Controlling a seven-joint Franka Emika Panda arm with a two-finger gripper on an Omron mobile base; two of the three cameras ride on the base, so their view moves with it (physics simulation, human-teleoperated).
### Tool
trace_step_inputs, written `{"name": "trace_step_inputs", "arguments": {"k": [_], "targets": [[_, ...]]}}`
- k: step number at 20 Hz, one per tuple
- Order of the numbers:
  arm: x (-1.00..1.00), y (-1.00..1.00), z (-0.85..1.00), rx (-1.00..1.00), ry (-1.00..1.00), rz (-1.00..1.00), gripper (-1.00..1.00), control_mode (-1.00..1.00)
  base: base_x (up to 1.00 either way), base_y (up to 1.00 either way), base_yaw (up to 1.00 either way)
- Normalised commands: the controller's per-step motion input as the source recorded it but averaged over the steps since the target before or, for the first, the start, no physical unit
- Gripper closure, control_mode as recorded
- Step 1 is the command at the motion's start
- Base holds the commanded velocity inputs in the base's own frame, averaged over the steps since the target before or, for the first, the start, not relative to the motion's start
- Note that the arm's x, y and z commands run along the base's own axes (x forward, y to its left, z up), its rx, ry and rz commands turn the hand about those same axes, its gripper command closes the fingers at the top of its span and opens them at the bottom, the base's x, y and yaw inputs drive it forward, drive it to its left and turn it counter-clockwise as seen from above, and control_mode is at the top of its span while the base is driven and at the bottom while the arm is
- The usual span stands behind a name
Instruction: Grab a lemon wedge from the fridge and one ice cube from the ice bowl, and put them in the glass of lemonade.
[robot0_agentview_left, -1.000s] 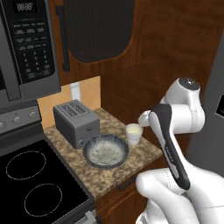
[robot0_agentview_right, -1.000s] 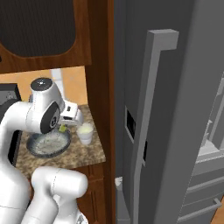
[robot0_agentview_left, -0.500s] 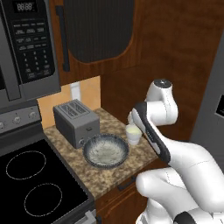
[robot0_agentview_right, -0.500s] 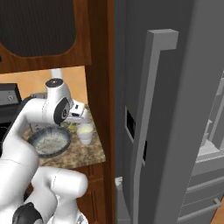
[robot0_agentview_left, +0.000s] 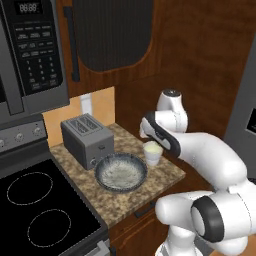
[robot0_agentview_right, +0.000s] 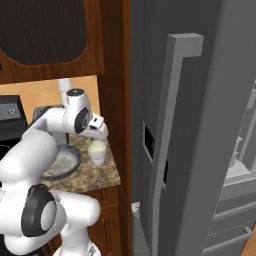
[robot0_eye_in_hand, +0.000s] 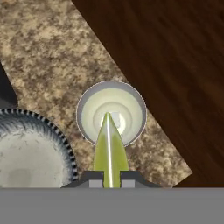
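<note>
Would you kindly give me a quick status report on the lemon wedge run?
Gripper shut on lemon wedge. Wedge poised above glass of lemonade, not yet dropped. Ice bowl beside the glass, nothing in the way.

lemon wedge (robot0_eye_in_hand: 110, 151): yellow-green | glass of lemonade (robot0_eye_in_hand: 111, 113): whitish, pale liquid | ice bowl (robot0_agentview_left: 121, 172): blue-grey speckled | counter (robot0_agentview_left: 160, 176): brown granite
</note>
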Motion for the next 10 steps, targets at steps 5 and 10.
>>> {"name": "trace_step_inputs", "arguments": {"k": [5, 10], "targets": [[0.10, -0.04, -0.39, 0.09, 0.08, 0.00, 1.00, -1.00, 0.00, 0.00, 0.00], [0.03, 0.00, -0.20, 0.00, 0.07, 0.00, 1.00, -1.00, 0.00, 0.00, 0.00]]}}
